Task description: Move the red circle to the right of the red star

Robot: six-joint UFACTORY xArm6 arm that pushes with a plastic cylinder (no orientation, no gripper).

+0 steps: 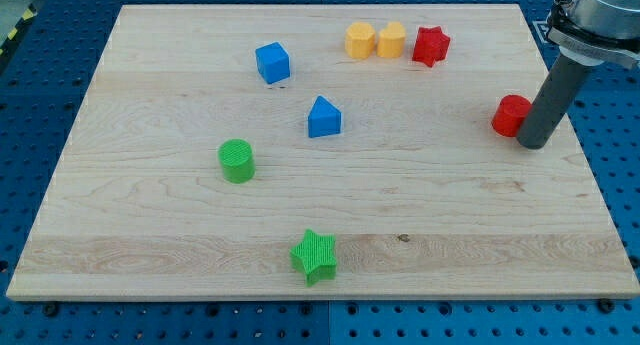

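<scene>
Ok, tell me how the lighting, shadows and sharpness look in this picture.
Camera view: light is even and soft, with no glare on the wooden board. Shadows are faint and short, just under blocks such as the green star and blue cube. Blocks are sharp; the rod's upper part is cut off at the view's top right, my tip beside the red circle.

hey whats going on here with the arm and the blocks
A robot arm with a dark rod is pushing blocks on a wooden board. My tip sits against the view's right side of the red round block, near the board's right edge. The red star-shaped block lies farther toward the view's top and left, beside two yellow blocks.
</scene>
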